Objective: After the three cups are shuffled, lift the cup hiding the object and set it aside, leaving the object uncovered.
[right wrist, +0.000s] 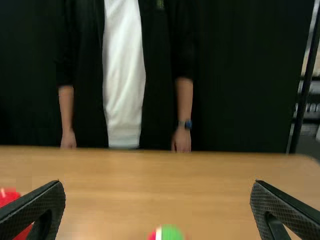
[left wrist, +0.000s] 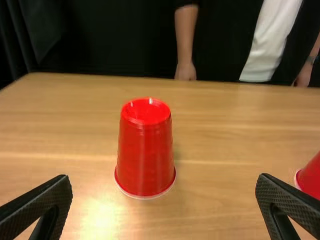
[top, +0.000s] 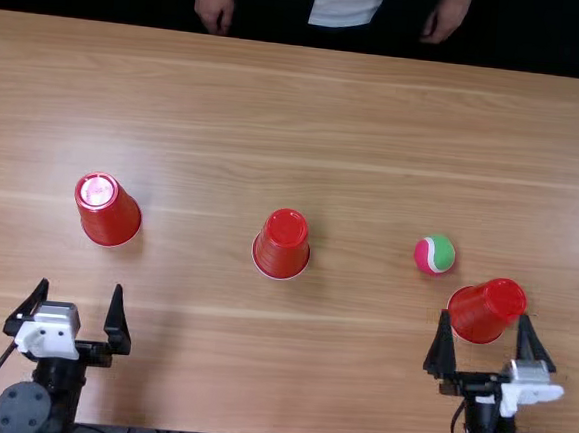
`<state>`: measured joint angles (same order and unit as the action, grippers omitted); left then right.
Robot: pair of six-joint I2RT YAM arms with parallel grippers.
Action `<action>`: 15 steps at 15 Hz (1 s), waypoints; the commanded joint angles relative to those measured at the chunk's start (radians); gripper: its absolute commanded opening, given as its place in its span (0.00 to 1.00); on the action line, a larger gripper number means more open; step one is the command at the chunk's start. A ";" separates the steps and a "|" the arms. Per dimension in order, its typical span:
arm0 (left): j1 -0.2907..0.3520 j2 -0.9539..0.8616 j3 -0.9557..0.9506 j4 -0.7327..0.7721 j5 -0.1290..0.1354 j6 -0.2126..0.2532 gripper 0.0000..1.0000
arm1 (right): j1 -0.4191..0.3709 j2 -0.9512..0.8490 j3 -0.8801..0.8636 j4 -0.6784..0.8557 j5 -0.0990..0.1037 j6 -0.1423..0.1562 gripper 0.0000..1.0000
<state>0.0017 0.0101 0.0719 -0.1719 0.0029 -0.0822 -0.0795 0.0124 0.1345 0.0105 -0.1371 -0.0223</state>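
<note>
Ball (top: 435,254) — green and pink-red — sits bare on the wooden table (top: 297,117), right of the middle, with no cup over it. The right cup (top: 486,310), which I judge to be the one that covered it, stands mouth-down just beside the ball on its near side, well below the tips of the right gripper (right wrist: 156,186). That gripper's fingers are spread wide and clasp nothing. From above, the cup looks to lie in or just beyond the gap between them, though the fingers are too high to touch its wall. The middle cup (top: 282,243) and the left cup (top: 107,210) stand mouth-down, well apart. The left gripper (top: 75,305) sits near the left cup on its near side, its fingers likewise wide and empty.

By my reading this is the closing step: object uncovered, cup set aside. The next move calls for a clean retreat of the right arm — straight back toward the near edge, fingers wide, so neither tips the cup or nudges it into the ball.
</note>
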 commanded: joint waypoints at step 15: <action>0.004 -0.010 -0.072 0.047 0.001 0.007 1.00 | -0.009 -0.012 -0.111 0.018 0.010 0.000 1.00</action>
<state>0.0017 0.0101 0.0433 -0.1211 0.0036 -0.0822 -0.0795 0.0124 0.0330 0.0223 -0.1371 -0.0227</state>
